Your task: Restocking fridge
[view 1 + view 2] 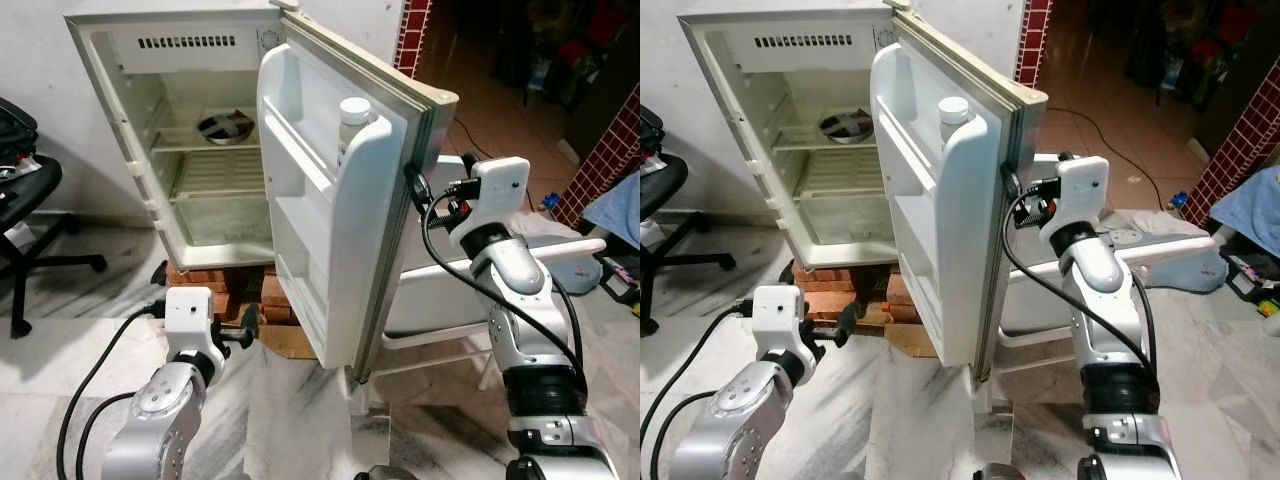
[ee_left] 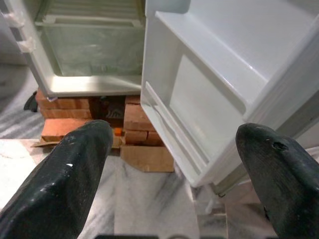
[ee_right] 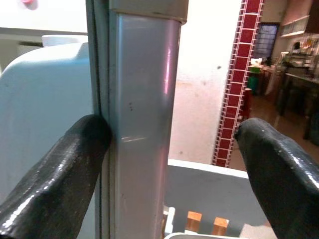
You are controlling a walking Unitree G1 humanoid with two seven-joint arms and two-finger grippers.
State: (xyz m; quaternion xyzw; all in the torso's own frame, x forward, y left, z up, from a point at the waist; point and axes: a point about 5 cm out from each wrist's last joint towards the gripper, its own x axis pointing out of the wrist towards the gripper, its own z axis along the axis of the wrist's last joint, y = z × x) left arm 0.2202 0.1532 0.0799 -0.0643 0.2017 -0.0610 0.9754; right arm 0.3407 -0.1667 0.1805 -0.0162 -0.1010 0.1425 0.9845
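Our right claw (image 3: 169, 164) gapes around the door (image 1: 340, 230) edge, one finger touching; the head cameras see it plainly. Left claw (image 2: 174, 169) open low, facing bricks (image 2: 134, 122). Bottle (image 1: 352, 125) half-hidden.

The small fridge (image 1: 200, 150) stands open on a stack of red bricks (image 1: 225, 285), which rest on the pale marble floor (image 1: 290, 420) with a flattened piece of cardboard (image 1: 290, 340) just in front. On the upper wire shelf (image 1: 190, 140) sits a round metal bowl (image 1: 225, 127). The lower shelf (image 1: 215, 175) carries nothing I can make out. In the top door rack (image 1: 320, 150) a white-capped bottle (image 1: 352, 125) stands upright.
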